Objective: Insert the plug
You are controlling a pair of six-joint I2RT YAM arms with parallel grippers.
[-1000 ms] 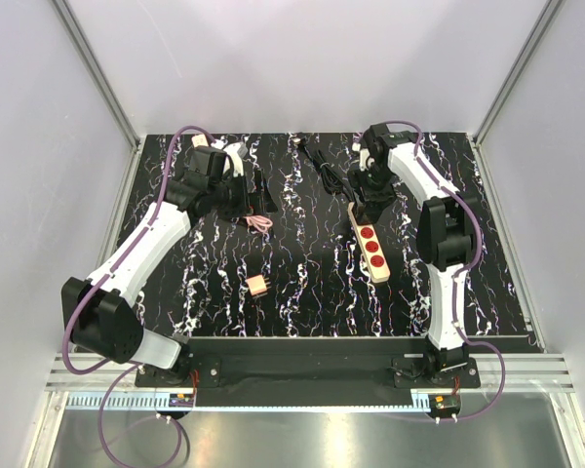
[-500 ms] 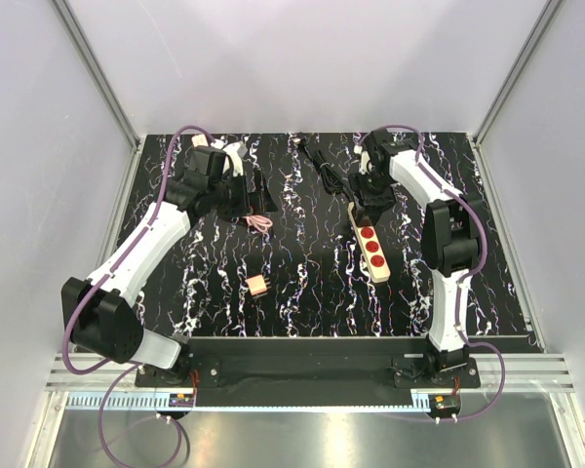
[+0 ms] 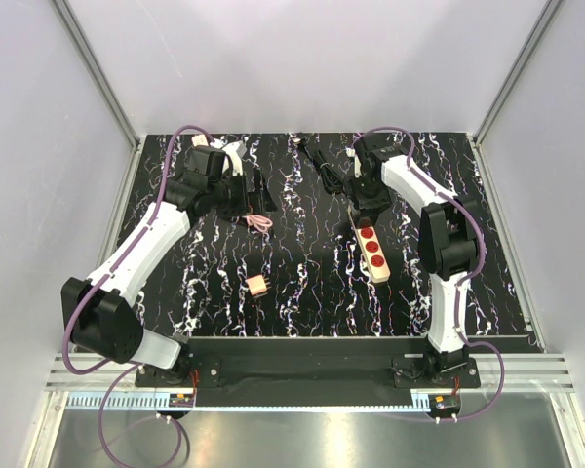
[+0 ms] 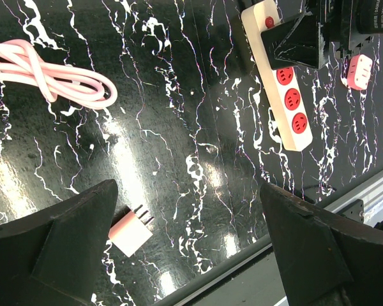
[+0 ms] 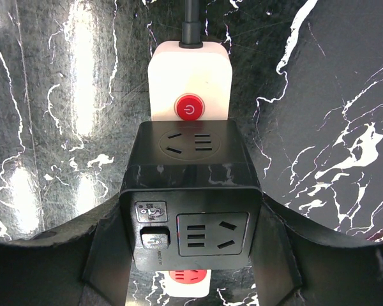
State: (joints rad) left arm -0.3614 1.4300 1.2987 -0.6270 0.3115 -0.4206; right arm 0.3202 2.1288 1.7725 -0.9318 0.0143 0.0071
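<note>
Right wrist view — our right hand (image 5: 190, 255) grips the black adapter (image 5: 190, 191) over the power strip (image 5: 189, 76); the left hand (image 4: 191, 229) stands open. We judge insertion underway — next, press straight down.

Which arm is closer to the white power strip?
Right. The right fingers hold a black adapter over the power strip; the left fingers hang apart, near the pink cable.

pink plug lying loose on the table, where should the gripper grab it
Grip the pink plug by its blocky body, coming straight down from above and closing on the two side faces. It lies flat with its prongs sticking out sideways, so leave that end free.
</note>
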